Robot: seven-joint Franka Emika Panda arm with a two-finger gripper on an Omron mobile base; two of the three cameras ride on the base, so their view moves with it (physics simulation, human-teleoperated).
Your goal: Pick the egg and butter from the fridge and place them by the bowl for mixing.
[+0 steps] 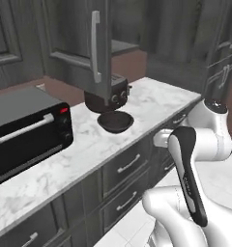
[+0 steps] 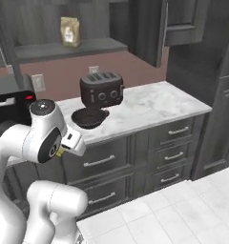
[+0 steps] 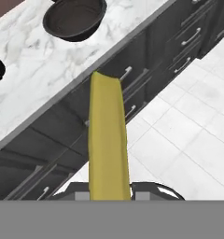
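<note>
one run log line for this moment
end effector: shut on butter | butter: held off counter's edge, over floor | bowl: empty, on counter by toaster | egg: not by bowl

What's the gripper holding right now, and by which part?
The butter, gripped at its near end by the gripper; the rest sticks out toward the counter.

The butter (image 3: 108, 140) runs off behind the grey band at the bottom of the hand view, but the claw's fingertips gripping it can be seen. In the left base view a cabinet door (image 1: 99, 48) covers much of the toaster (image 1: 119, 91), and the toaster oven (image 1: 28, 130) is cut off at the left edge.
</note>
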